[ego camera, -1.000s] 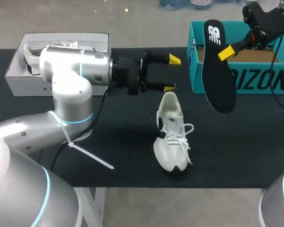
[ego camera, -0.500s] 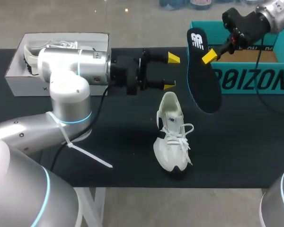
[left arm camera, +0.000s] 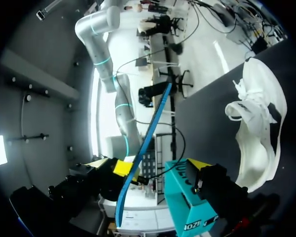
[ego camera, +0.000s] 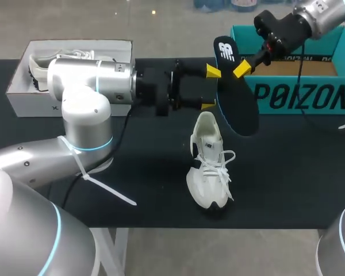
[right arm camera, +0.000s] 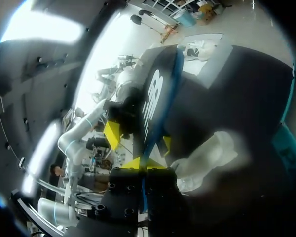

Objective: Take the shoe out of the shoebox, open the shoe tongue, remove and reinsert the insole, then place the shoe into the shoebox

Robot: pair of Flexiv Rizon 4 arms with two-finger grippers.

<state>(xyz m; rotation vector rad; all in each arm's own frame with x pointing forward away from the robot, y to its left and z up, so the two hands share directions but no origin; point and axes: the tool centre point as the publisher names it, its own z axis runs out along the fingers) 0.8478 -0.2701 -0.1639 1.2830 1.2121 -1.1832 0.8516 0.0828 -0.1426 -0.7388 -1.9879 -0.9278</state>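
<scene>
My right gripper [ego camera: 240, 68] is shut on the black insole [ego camera: 237, 106], which hangs on edge above the table, its lower end near the heel of the white shoe [ego camera: 210, 164]. The shoe lies on its sole on the black table. My left gripper [ego camera: 210, 89] stands open, level with the insole, its yellow tips right at the insole's edge. In the left wrist view the insole [left arm camera: 144, 145] shows as a thin blue line running between the open left gripper [left arm camera: 160, 165]; the shoe [left arm camera: 259, 131] lies beyond. In the right wrist view the insole [right arm camera: 158, 94] rises from my right gripper [right arm camera: 143, 165].
The teal shoebox [ego camera: 299, 95] stands open at the back right, behind the insole. A white box [ego camera: 23, 95] with another white shoe sits at the back left, partly behind my left arm. A white cable tie hangs from that arm over the table's front left.
My right arm has carried the insole leftward, from in front of the teal box to the tips of my left gripper. The left arm and the shoe have stayed put.
</scene>
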